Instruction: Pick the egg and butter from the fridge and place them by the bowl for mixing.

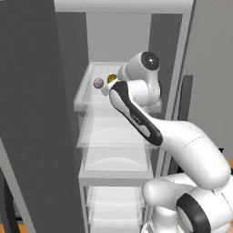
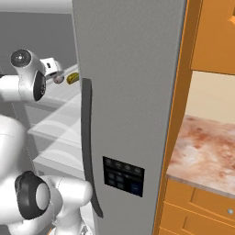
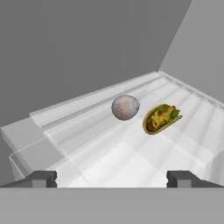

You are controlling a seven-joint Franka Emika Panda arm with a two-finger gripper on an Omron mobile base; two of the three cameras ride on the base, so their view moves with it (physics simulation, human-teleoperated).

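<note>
Trouble looks likeliest at the egg (image 3: 125,107), which sits loose on the upper shelf (image 3: 100,144) of the fridge (image 1: 41,113) just beside a taco (image 3: 161,118): the gripper (image 3: 111,178), fingers spread wide and empty, could nudge it rolling or close on the taco instead.

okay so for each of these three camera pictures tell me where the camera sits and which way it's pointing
Left base view: behind the arm to its left, facing into the open fridge; the arm rises from lower right.
Right base view: behind to its right, facing the fridge door's outside, counter beyond; arm at left.
Hand view: on the hand, looking along the open gripper across a shelf; fingertips at bottom.
Shared: the egg and a taco appear in all three.
</note>
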